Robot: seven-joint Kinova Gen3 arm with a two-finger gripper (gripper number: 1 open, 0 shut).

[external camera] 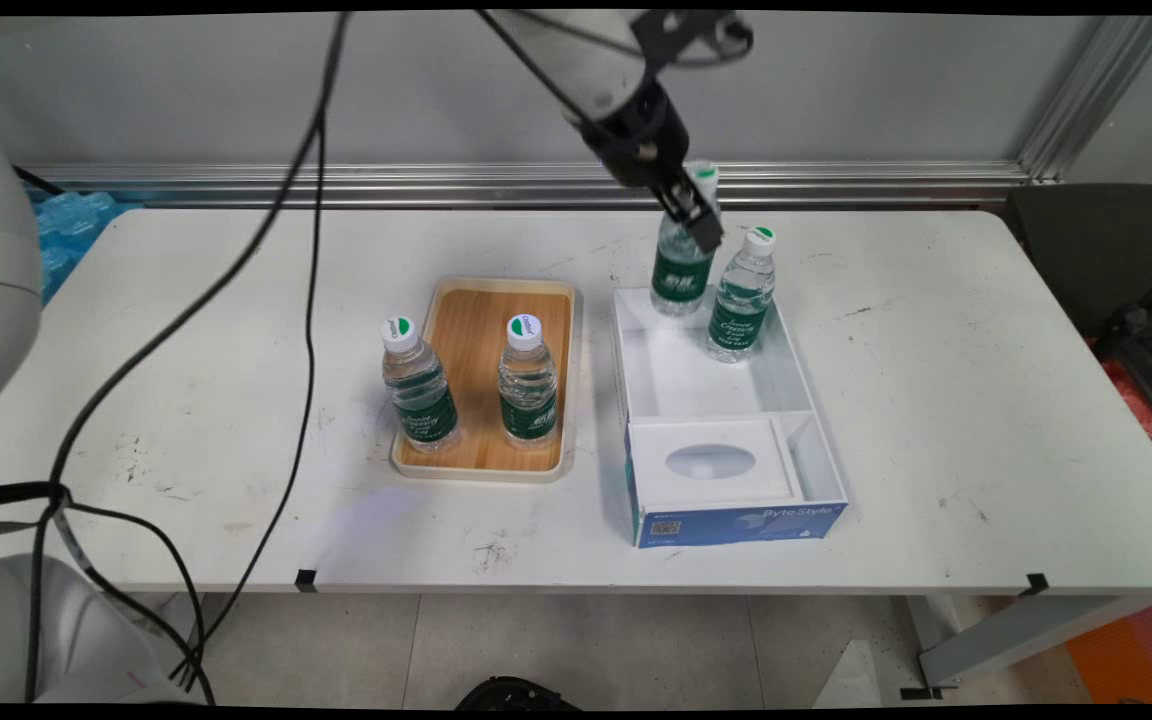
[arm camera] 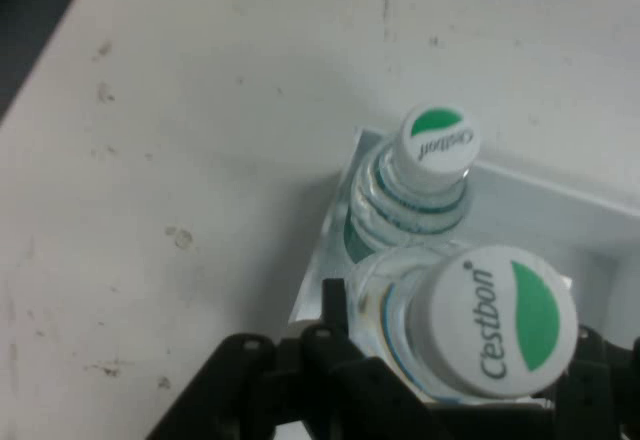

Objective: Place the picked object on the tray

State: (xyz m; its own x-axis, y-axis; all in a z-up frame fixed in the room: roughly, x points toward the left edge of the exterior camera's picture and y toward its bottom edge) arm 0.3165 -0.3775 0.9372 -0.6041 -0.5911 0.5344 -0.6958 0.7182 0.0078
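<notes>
The white cap (arm camera: 493, 322) of the bottle nearest the hand camera reads "C'estbon" in dark letters beside a green half-disc. The cap (arm camera: 435, 139) of the second bottle behind it carries the same word. On the blue front of the white box (external camera: 741, 523) stands "ByteStyle", with a small square code at its left end. The bottles' green labels (external camera: 528, 415) bear print too small to read.
</notes>
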